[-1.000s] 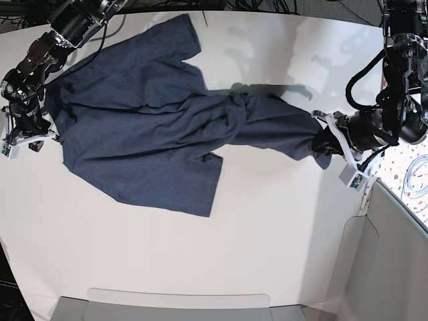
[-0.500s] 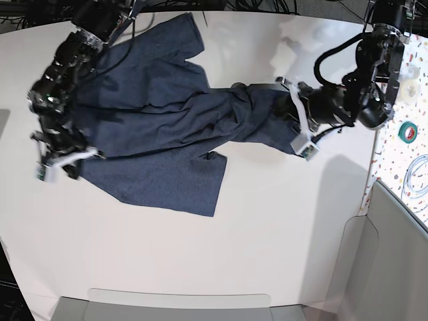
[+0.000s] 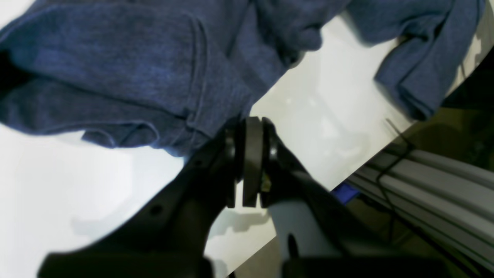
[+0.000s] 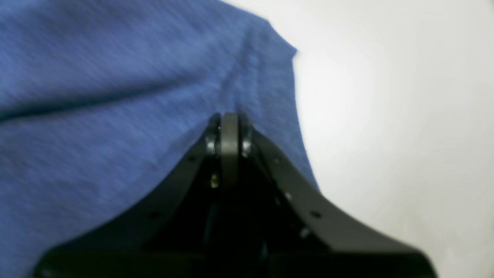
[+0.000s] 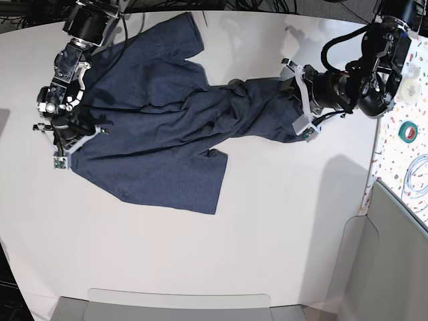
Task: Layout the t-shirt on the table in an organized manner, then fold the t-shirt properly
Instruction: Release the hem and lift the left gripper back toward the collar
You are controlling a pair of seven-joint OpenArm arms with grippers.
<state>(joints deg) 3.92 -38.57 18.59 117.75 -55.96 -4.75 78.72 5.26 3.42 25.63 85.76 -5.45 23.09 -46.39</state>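
Note:
The dark navy t-shirt (image 5: 154,127) lies crumpled across the far half of the white table (image 5: 200,247), one sleeve pointing toward the back edge and its right end bunched into a rope. My left gripper (image 5: 295,101) is shut on that bunched end. In the left wrist view its jaws (image 3: 252,125) meet at a hem of the t-shirt (image 3: 135,69). My right gripper (image 5: 75,136) is shut on the shirt's left edge. In the right wrist view it (image 4: 229,117) pinches a fold of the blue cloth (image 4: 115,77). No lettering shows.
A speckled strip at the right edge carries a green tape roll (image 5: 409,129) and a coiled white cable (image 5: 418,177). A grey panel (image 5: 394,254) stands at the front right, and a clear tray (image 5: 180,304) lies along the front edge. Cables hang behind the table.
My left gripper has carried the bunched end left and back, away from the right edge, and the shirt has slackened. My right gripper has shifted right, onto the shirt's left edge.

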